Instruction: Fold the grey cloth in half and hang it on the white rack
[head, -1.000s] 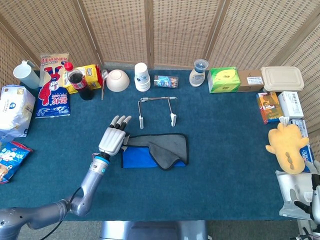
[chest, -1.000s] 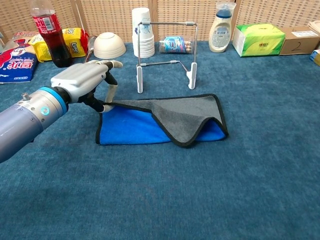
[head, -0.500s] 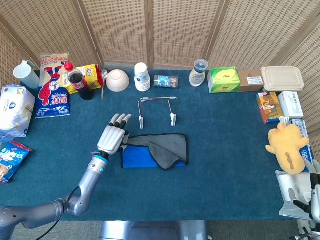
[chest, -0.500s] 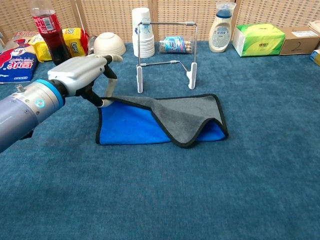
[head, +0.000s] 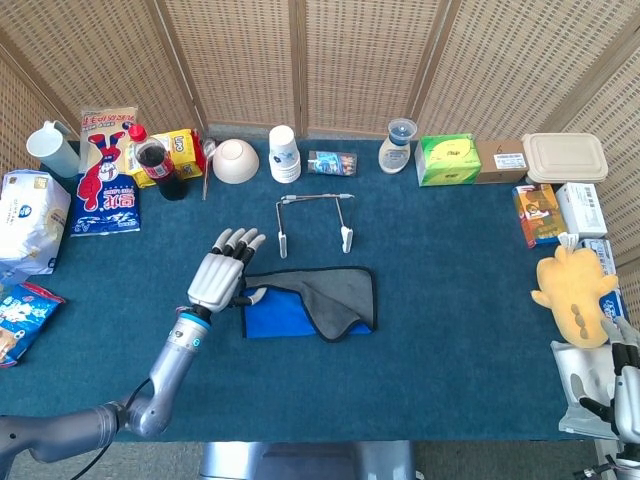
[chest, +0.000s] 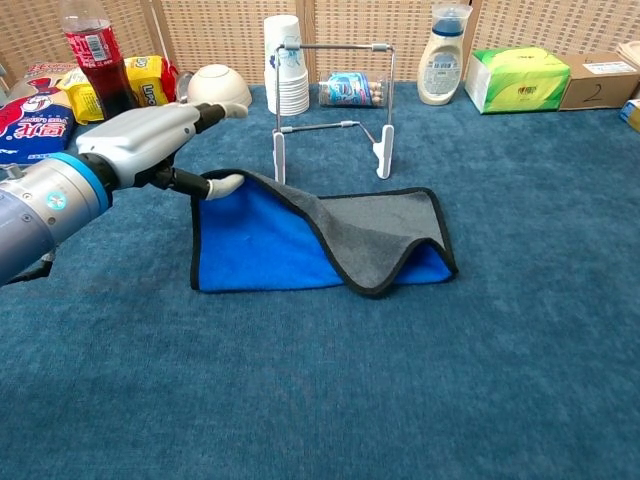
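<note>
The cloth (head: 320, 300) (chest: 370, 235), grey on one face and blue on the other, lies on the teal table in front of the white rack (head: 313, 222) (chest: 383, 152). Its right part is doubled over grey side up, while the left part shows blue. My left hand (head: 217, 275) (chest: 150, 140) hooks its thumb under the cloth's far left corner and holds it raised off the table. My right hand (head: 624, 388) shows only partly at the lower right corner of the head view, beyond the table edge, far from the cloth. Its fingers are unclear.
Along the back edge stand a cola bottle (chest: 95, 62), snack bags (head: 108, 170), a bowl (head: 235, 160), stacked paper cups (chest: 284, 64), a white bottle (chest: 442, 66) and a green tissue box (head: 448, 158). Boxes and a yellow plush toy (head: 575, 292) fill the right side.
My left hand has lifted the cloth's left corner higher and drawn it slightly left and back. More of the blue face shows now. The right hand has barely moved.
</note>
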